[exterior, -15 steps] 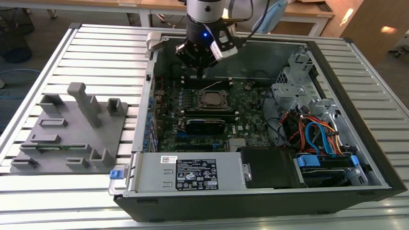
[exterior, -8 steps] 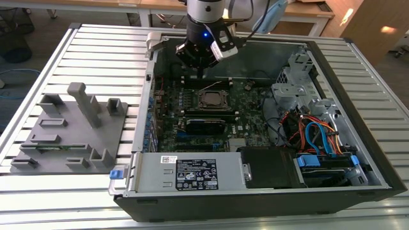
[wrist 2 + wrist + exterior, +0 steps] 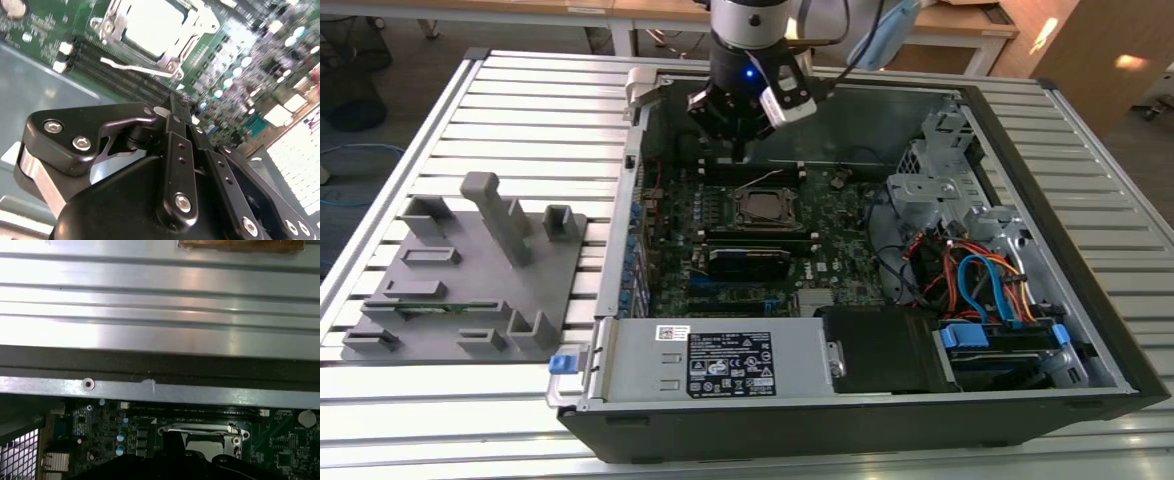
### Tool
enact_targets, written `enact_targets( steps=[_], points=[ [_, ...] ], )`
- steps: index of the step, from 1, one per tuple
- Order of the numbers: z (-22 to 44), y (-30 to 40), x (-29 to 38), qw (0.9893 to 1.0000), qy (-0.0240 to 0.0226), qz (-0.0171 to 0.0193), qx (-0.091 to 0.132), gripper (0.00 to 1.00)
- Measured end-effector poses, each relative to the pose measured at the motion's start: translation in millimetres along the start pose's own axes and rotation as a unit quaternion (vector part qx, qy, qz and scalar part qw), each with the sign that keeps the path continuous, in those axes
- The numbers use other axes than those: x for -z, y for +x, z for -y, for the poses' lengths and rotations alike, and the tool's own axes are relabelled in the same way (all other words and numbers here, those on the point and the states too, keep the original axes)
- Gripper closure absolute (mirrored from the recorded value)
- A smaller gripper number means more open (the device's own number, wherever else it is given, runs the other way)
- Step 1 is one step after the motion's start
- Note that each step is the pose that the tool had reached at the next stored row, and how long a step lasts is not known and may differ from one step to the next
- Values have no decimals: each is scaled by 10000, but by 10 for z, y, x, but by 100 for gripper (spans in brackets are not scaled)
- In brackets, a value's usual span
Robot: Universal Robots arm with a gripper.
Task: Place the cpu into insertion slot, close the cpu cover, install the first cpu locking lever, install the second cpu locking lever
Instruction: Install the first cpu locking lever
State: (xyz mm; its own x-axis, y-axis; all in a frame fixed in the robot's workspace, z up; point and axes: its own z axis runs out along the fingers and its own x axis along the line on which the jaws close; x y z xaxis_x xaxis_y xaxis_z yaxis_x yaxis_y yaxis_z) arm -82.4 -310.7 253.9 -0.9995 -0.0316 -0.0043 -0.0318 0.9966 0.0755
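Note:
The cpu (image 3: 150,22) lies with its dull silver top showing in the insertion slot (image 3: 765,208) on the green motherboard. The cpu cover (image 3: 192,31), a silver frame, lies down around it. A thin silver locking lever (image 3: 135,67) stretches along the socket's edge beside the memory slots, and in the exterior view a lever (image 3: 758,181) slants up from the socket's far side. My gripper (image 3: 742,155) hangs just behind the socket, above the board, apart from the lever. Its black fingers (image 3: 172,125) meet at the tips with nothing between them. The socket (image 3: 200,437) sits just beyond the gripper in the first wrist view.
The open computer case (image 3: 1014,130) walls in the board on all sides. A power supply box (image 3: 720,365) fills the near edge, drive cages and coloured cables (image 3: 981,285) the exterior view's right. A black card (image 3: 747,262) sits in front of the socket. A grey fixture (image 3: 467,270) stands outside on the slatted table.

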Motion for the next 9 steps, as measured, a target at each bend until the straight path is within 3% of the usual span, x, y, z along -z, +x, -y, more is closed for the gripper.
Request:
enact_targets(
  steps=[2, 9],
  points=[
    [18, -2, -11, 10000, -66, 2, -3, 90],
    [40, -37, -90, 10000, -69, 5, -39, 90]
  ],
)
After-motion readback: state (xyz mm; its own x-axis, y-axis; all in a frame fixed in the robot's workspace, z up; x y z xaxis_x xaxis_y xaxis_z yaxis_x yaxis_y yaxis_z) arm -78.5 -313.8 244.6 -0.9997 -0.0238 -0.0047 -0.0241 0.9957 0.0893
